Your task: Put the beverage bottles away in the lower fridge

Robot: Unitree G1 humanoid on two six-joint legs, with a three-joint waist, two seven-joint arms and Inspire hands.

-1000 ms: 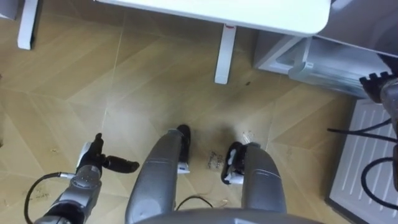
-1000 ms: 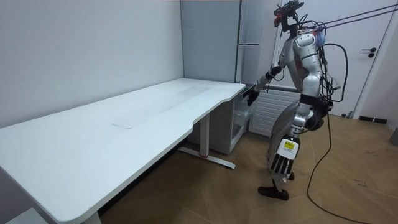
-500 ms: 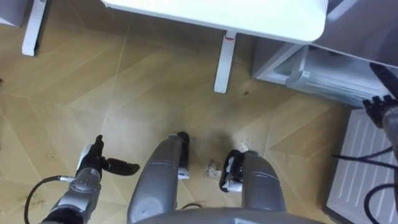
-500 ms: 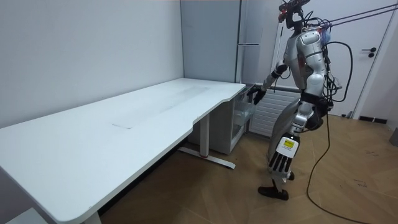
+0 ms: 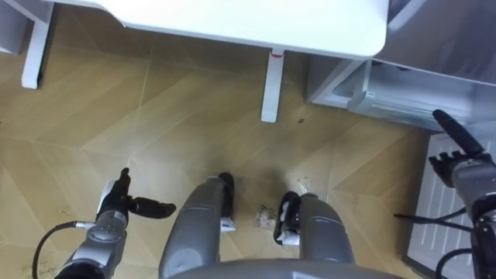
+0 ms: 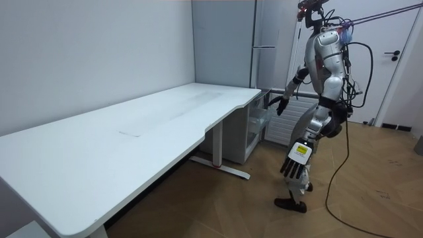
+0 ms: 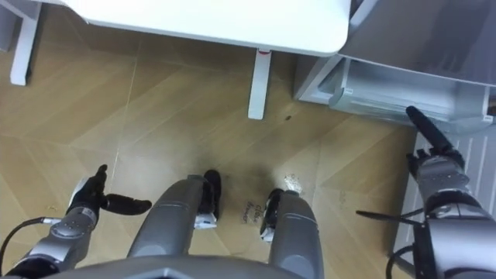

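Robot: stood on the wooden floor (image 5: 155, 116) at the far end of the white desk (image 5: 232, 19), facing the desk's edge with the fridge ahead to its right; in the room view it was upright beside the tall grey fridge (image 6: 264, 39)

Lower fridge (image 5: 403, 85): sat just beyond the desk's corner, beside the desk leg (image 5: 269, 85); it appeared open, with a pale shelf edge and grey inside turned up to the eye views; in the room view it lay under the desk end, low against the tall fridge

Right hand (image 5: 457, 163): raised in front of the lower fridge; fingers straight and loosely spread, one pointing up toward the open compartment; it held nothing and stood apart from the fridge; in the room view it hung in the air at about desk height

Left hand (image 5: 116, 205): hung low at the robot's left side, over bare floor; fingers relaxed and straight, thumb stuck out sideways; it held nothing; well apart from desk and fridge

Drinks: their whereabouts could not be told

Ribbed white panel (image 5: 430, 198): lay below the right hand, next to the lower fridge
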